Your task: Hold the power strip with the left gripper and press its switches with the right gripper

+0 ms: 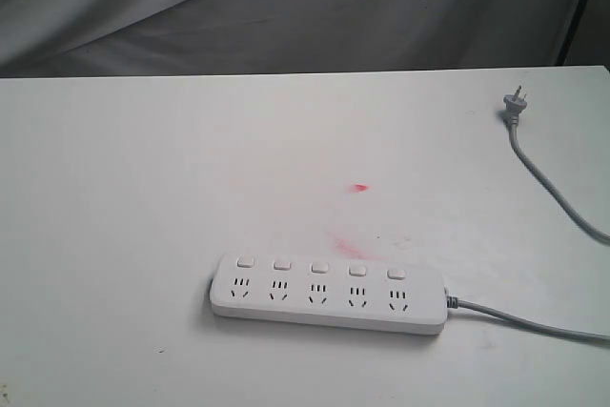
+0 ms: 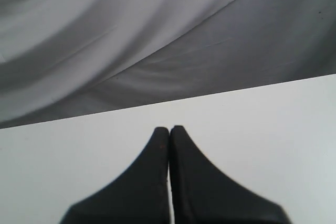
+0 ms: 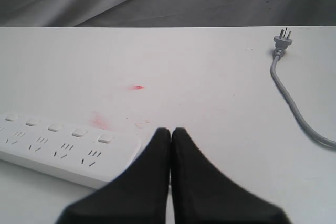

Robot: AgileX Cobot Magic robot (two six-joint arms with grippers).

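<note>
We are seeing a long flat white plastic power strip with dark slot markings, a pale grey cord, and a matte white tabletop showing pinkish-red smears at the strip's twelve o'clock.

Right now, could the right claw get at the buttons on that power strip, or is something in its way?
Probably yes. The right gripper is shut and empty, close beside the power strip's end. The buttons face up, uncovered, and nothing lies between them on the table.
</note>
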